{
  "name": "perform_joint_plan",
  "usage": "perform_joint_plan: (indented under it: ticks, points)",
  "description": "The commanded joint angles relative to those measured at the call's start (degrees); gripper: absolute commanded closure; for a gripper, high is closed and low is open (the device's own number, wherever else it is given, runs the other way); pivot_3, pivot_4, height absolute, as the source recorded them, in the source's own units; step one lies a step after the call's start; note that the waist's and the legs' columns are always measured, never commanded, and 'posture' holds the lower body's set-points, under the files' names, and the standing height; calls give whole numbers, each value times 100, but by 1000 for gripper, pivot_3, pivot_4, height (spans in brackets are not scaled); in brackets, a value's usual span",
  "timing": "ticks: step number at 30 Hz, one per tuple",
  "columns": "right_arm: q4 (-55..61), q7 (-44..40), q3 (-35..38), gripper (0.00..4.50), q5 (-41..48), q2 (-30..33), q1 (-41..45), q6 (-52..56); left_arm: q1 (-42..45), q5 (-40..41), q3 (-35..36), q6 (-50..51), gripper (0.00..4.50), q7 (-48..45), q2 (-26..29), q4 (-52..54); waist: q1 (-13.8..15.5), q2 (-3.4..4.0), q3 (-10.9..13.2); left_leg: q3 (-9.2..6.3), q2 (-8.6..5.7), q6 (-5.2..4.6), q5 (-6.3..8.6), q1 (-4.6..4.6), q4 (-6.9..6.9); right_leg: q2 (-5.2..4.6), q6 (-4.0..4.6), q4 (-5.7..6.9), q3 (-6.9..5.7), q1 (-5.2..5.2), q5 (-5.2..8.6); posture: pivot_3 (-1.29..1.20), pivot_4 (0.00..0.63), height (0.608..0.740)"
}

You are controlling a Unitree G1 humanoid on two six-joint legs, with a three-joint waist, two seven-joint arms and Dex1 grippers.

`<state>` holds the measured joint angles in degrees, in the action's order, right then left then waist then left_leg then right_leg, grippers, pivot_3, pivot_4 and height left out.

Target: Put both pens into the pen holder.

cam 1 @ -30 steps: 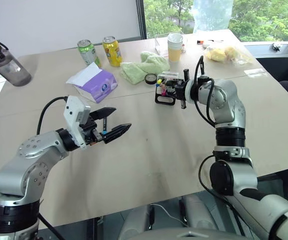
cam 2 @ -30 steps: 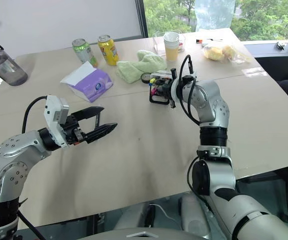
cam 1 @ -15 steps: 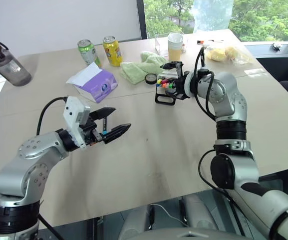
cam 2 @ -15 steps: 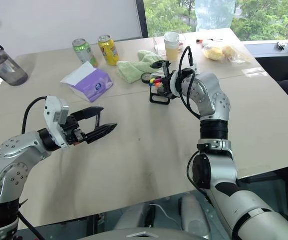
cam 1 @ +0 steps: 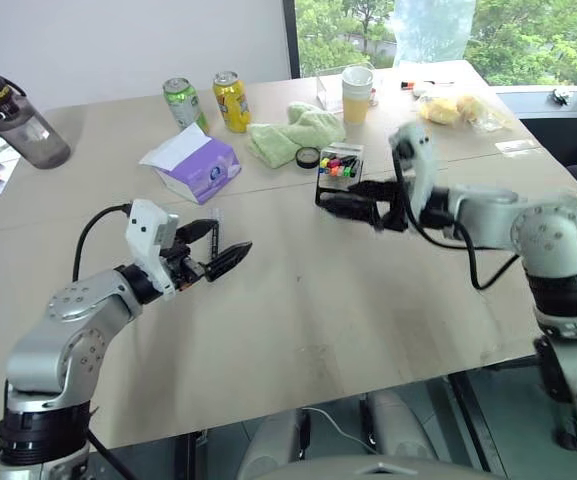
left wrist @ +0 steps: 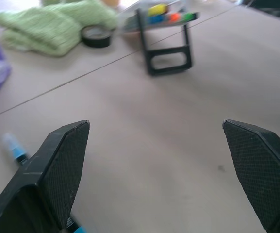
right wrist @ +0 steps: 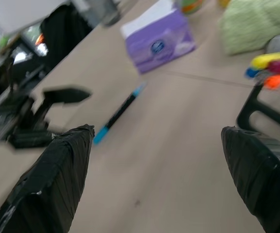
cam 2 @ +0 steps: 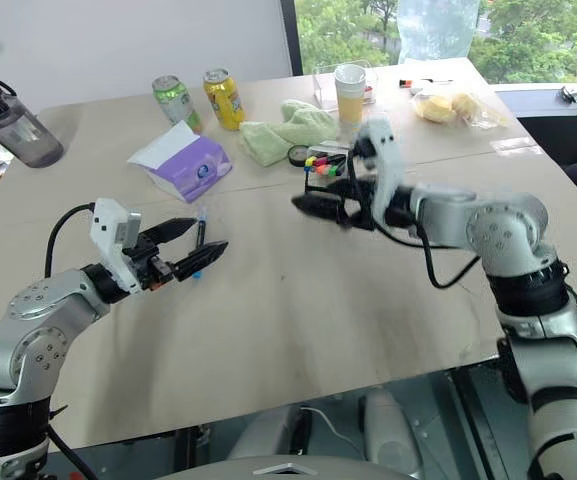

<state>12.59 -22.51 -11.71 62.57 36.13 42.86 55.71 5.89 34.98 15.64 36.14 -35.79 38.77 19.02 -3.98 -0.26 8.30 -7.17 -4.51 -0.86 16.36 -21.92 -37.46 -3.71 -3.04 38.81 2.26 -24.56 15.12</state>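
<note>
Beside the left gripper (cam 2: pixel 190 252), whose two black fingers are spread wide with nothing between them, the blue-capped pen (right wrist: pixel 119 112) lies flat on the table (cam 1: pixel 298 300); in the left wrist view its light blue tip shows just outside one finger (left wrist: pixel 64 165), not inside the gap. Over by the pen holder (cam 1: pixel 339 175), the right gripper (cam 1: pixel 356 202) hovers with its fingers fully parted and empty, their tips close in front of the holder's black wire frame. Coloured marker ends, pink among them, stick up from the holder's clear tray behind those fingertips. A purple tissue box (cam 1: pixel 193 166) sits beyond the pen, well apart from both grippers.
</note>
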Motion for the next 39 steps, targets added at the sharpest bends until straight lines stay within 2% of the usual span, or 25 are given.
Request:
perform_joint_plan:
  ticks: [1,3,6,11,15,20,23,28,31,34,39]
  points:
    - [497,-1703,-329,43,-1394,616,-390,-1337,79,-242,4,-2,0,361,-99,-34,72,-3,0,-1,-2,-1,1,-1,-3,-2,0,-2,-4,0,0,0,150,740]
    - [405,-2286,-529,43,-2135,860,-618,-2028,189,-412,-80,86,0,625,-184,-133,133,-7,-1,-1,-1,-1,2,-3,-5,-4,-1,-4,-5,0,0,0,150,740]
    - [238,-2700,-483,43,-2656,851,-792,-2546,499,-612,-175,311,0,985,-331,-458,182,-12,1,-2,-1,0,1,-1,-9,-4,-1,-1,-5,1,0,0,150,740]
    - [226,-2981,-276,43,-2918,691,-925,-2682,926,-797,-418,1160,0,1577,-559,-858,190,-24,4,-4,-1,1,2,-2,-13,-5,0,0,-2,1,-1,0,150,740]
    - [328,-3040,-146,43,-3015,637,-1026,-2628,1229,-963,-334,1748,0,2206,-882,-1220,216,-31,6,-15,-6,2,2,-7,-18,-10,0,-1,-3,1,-1,0,150,740]
    - [347,-3080,-44,43,-3165,566,-1108,-2626,1164,-1137,-528,2200,0,2506,-1095,-1353,222,-30,0,-27,-9,4,1,13,-31,-11,0,6,-4,26,-1,0,150,740]
    - [362,-3117,0,0,-3259,528,-1171,-2652,1105,-1134,-565,2325,790,2463,-1143,-1352,208,-28,-4,-26,-9,4,1,30,-30,-10,0,4,-2,44,-1,0,150,740]
    - [354,-3193,72,0,-3375,487,-1251,-2688,1166,-1331,-581,2316,2955,2468,-1089,-1457,208,-28,-4,-27,-12,4,2,28,-32,-13,0,2,-4,44,-1,0,150,740]
    - [329,-3252,71,0,-3455,471,-1273,-2720,1191,-1406,-537,2266,4471,2418,-1084,-1484,212,-29,-5,-28,-15,4,2,26,-32,-18,-1,1,-5,44,-1,0,150,740]
    - [285,-3227,67,0,-3509,418,-1221,-2598,1203,-1419,-499,1920,4471,2248,-1091,-1484,210,-29,-5,-29,-16,4,2,26,-32,-18,-1,1,-5,44,0,0,150,740]
    - [114,-2412,280,0,-3299,-96,-768,-1478,1040,-1077,-375,576,4471,1377,-1377,-1041,235,-28,-5,-35,-16,5,1,21,-36,-21,0,0,-13,43,-1,0,150,740]
